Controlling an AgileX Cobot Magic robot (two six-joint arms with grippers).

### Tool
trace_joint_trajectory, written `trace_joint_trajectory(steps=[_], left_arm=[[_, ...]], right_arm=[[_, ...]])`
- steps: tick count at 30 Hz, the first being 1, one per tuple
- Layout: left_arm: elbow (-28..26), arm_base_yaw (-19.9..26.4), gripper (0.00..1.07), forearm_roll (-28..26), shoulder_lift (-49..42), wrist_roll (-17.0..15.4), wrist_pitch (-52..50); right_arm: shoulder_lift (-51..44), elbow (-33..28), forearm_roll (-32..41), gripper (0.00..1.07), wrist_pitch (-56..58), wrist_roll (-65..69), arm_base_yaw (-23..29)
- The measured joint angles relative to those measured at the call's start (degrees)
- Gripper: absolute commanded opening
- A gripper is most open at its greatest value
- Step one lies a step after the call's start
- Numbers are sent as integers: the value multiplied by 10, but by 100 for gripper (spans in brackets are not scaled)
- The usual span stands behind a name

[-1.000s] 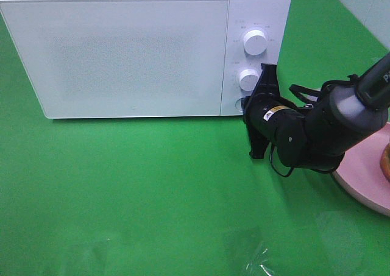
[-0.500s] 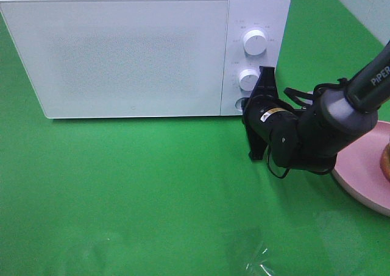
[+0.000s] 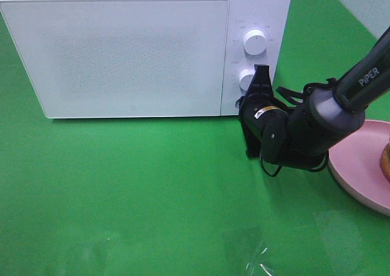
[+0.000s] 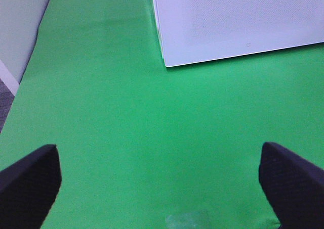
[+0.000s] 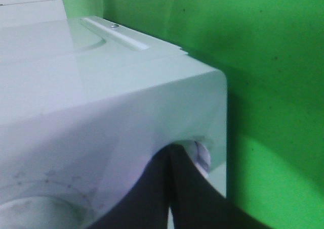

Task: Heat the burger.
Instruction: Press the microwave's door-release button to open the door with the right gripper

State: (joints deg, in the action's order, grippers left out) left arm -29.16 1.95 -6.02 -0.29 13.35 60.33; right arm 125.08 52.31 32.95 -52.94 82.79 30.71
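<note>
The white microwave point(image 3: 131, 50) stands at the back with its door closed. My right gripper point(image 3: 245, 103) is shut, and its tips press against the lower right corner of the control panel, below the two knobs. In the right wrist view the closed fingertips point(image 5: 171, 153) touch a small round button point(image 5: 203, 155) on the microwave's front. Only a brown sliver of the burger point(image 3: 386, 160) shows at the right edge, on the pink plate point(image 3: 356, 166). My left gripper point(image 4: 162, 188) hangs open over bare green cloth, near the microwave's left front corner point(image 4: 166, 64), holding nothing.
Two white knobs point(image 3: 254, 41) sit on the microwave's panel above the right gripper. The right arm point(image 3: 317, 127) lies between the microwave and the pink plate. Green cloth point(image 3: 134, 191) covers the table in front of the microwave.
The right gripper has moved a little left, closer against the microwave's control panel. The left gripper has stayed open.
</note>
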Motion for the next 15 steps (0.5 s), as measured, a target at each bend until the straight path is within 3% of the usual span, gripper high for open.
trace_joint_trajectory(steps=[15], left_arm=[[0, 0, 100, 0, 0, 0, 0]], right_arm=[[6, 16, 25, 0, 23, -14, -1]])
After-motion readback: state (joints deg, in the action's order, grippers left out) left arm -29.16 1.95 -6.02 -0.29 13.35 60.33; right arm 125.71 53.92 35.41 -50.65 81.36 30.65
